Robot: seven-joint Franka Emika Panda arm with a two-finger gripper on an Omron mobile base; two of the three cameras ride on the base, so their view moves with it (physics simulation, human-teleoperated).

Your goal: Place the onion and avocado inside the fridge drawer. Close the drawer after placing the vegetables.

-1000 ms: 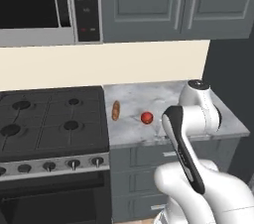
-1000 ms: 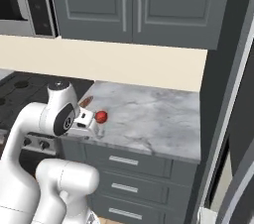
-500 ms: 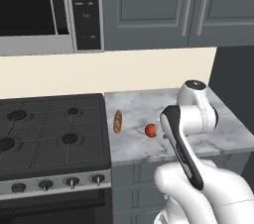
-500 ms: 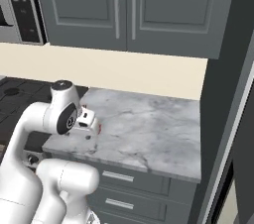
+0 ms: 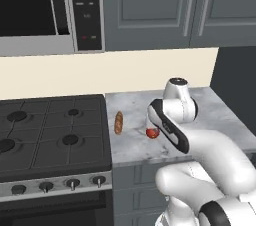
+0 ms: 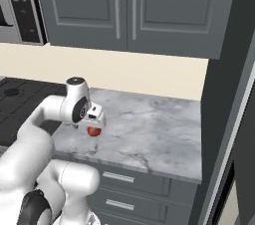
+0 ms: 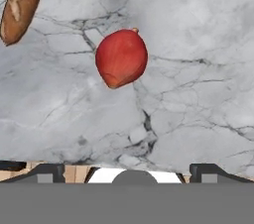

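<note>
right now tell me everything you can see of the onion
The onion is a small red ball with a faint sheen, roundish but drawn to a blunt point at one end and bearing a tiny tan nub at the other. It lies alone on the grey marbled counter, touching nothing but that surface. The bread loaf lies apart from it, toward the stove. The end effector hangs above it, open, fingertips wide apart and off the onion.

The microwave control panel (image 5: 86, 7) bears small markings too blurred to read.
</note>
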